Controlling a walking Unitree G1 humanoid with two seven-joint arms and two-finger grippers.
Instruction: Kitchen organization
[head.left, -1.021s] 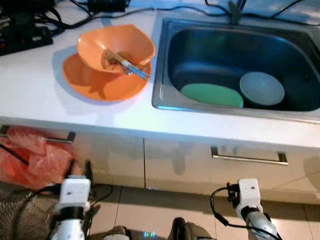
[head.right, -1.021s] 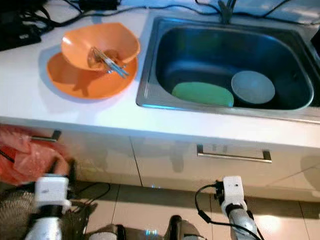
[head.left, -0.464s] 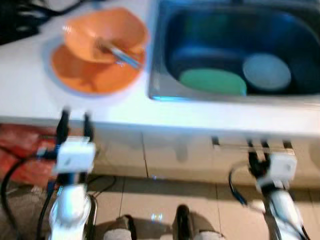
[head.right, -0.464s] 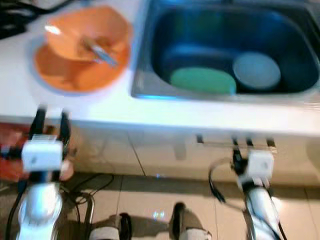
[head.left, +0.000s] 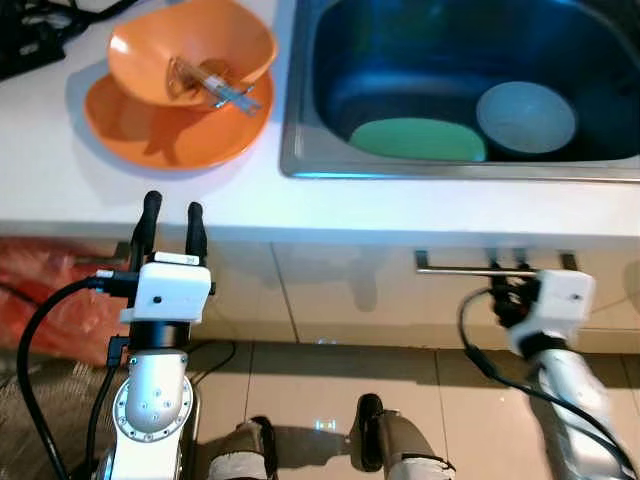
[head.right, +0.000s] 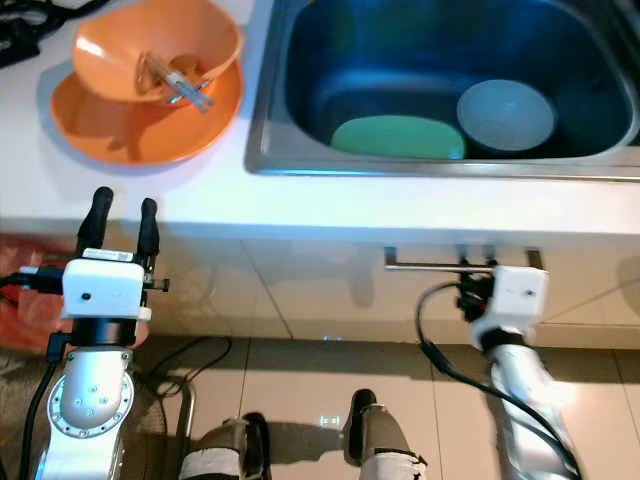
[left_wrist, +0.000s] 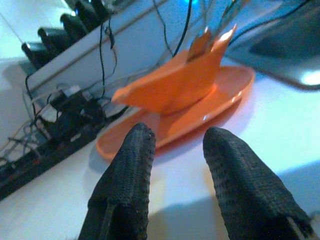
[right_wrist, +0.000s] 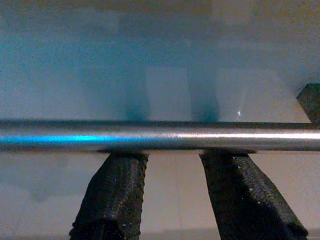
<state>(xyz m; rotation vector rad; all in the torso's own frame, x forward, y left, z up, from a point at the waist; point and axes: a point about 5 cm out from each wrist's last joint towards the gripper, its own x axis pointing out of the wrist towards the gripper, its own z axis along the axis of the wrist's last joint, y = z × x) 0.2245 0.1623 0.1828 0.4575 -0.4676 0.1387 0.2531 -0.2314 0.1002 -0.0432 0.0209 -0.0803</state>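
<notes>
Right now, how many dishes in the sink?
2. A green plate lies at the front of the sink basin; a grey round dish sits to its right, overlapping its edge. Others could be hidden against the near wall.

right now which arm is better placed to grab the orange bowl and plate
Left. The left gripper is raised at the counter edge, fingers open, pointing at the orange bowl on its orange plate. The right gripper sits low at the drawer handle, under the sink.
</notes>
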